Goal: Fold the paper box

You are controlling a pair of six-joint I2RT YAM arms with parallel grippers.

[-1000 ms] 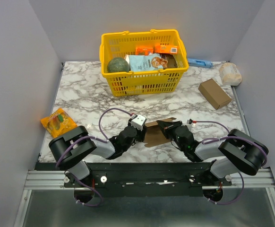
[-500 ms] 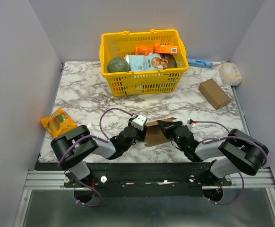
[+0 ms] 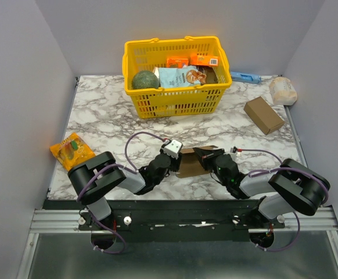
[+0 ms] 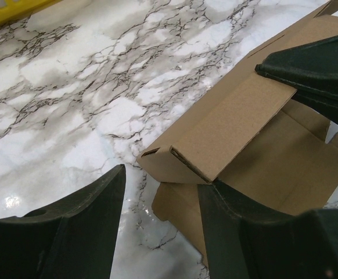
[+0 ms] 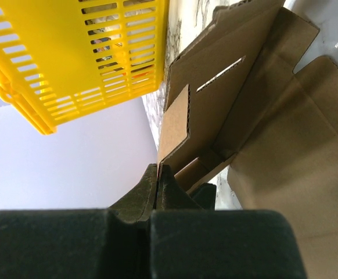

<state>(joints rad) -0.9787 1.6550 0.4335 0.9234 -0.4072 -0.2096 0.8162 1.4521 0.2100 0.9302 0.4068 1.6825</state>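
Top external view: the paper box (image 3: 190,164) is seen lying partly folded on the marble bench (image 3: 99,113), close to the near edge and between the two arms. In the left wrist view, the paper box (image 4: 227,125) is shown with one panel folded over along a crease, while a flat flap beneath it rests on the bench. A slot is cut in one raised panel of the paper box (image 5: 215,99), as shown by the right wrist camera.

An upright flap of the box is pinched by the right end effector (image 5: 157,174), whose jaws are pressed together on it. The left end effector (image 4: 160,186) is held at the box's left corner with its jaws moderately apart; nothing is gripped, though one finger (image 4: 227,221) is placed against the underside of the fold.

Farther back, a yellow basket (image 3: 175,103) filled with packets and a round green item (image 3: 144,80) is set. A blocky brown carton (image 3: 263,114) is placed to the right, and an orange snack packet (image 3: 71,149) lies by the left edge.
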